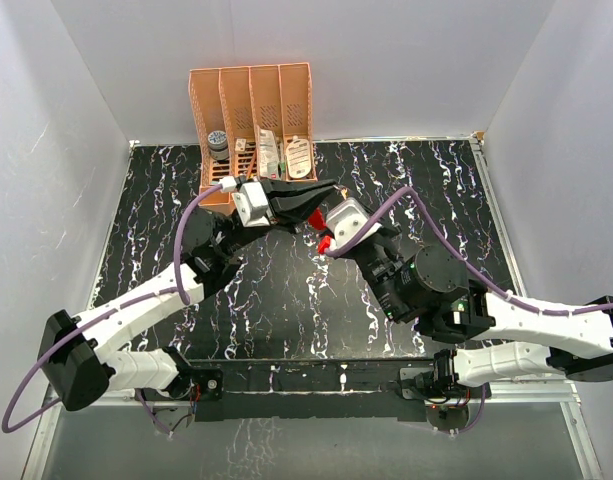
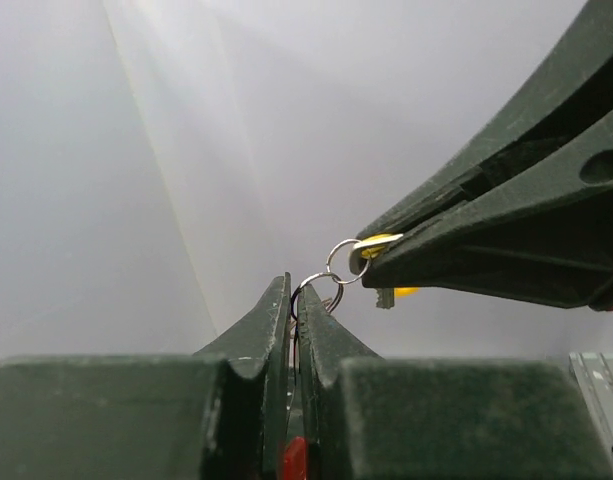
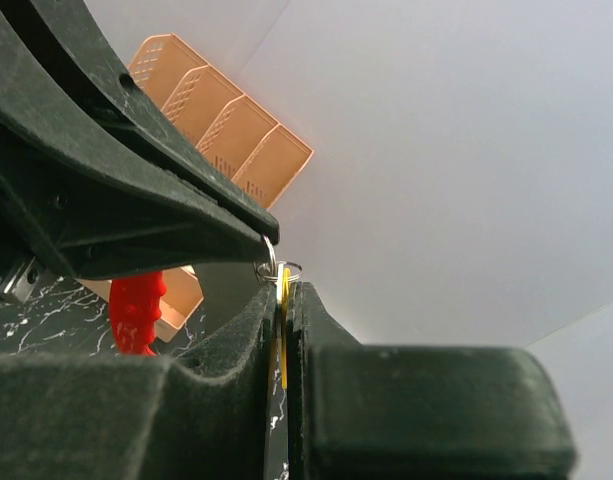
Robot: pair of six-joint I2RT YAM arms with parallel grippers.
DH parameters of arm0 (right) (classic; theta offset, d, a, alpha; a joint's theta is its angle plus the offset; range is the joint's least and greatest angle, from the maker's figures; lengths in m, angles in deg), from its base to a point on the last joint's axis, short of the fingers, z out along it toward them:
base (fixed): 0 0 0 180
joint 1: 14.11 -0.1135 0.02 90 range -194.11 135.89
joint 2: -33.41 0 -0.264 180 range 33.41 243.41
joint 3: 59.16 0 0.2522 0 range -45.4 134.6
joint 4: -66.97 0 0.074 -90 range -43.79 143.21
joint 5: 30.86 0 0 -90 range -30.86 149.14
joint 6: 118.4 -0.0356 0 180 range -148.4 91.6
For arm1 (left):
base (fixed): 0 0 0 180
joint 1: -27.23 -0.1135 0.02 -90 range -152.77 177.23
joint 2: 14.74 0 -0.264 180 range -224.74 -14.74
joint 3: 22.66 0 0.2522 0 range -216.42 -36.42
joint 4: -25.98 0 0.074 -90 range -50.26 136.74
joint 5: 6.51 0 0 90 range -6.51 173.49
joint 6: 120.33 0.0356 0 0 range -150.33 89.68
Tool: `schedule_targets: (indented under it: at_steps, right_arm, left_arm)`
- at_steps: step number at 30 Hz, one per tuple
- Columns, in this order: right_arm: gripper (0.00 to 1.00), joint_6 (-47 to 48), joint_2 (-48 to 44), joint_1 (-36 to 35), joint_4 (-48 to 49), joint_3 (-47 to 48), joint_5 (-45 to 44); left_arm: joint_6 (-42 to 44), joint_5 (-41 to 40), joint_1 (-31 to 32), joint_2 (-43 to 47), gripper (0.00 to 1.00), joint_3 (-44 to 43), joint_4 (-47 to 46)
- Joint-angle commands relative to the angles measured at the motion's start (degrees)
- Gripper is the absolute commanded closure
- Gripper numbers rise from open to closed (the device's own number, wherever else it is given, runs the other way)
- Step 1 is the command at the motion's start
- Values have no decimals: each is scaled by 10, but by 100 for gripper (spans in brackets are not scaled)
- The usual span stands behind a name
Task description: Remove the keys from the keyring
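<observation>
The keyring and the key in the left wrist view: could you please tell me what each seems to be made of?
The keyring: apparently steel wire, polished; it is thin, silver-grey and catches bright highlights. The key: probably brass or gold-coloured metal, glossy yellow where it shows; mostly hidden, so a plastic cover cannot be ruled out.

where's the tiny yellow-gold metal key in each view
Top external: a tiny yellow-gold speck at the right gripper tips, centre.
Left wrist: tiny yellow-gold metal key right of centre, pinched in those tips.
Right wrist: the key is a yellow sliver, bottom centre, between that gripper's own fingers.
Shared landmark: the red object, in all three views.
</observation>
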Motion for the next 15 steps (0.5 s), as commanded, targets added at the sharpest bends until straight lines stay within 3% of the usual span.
schedule_targets:
  at_steps: [1,15]
  right_arm:
    - [100,-15,-26,-4,39,-5,6]
    - [100,-105,-52,-3,24,-56,18]
  left_arm:
    - [-36,-76,-1,10,100,17,-86]
    - [-204,-131,-1,-52,100,43,-321]
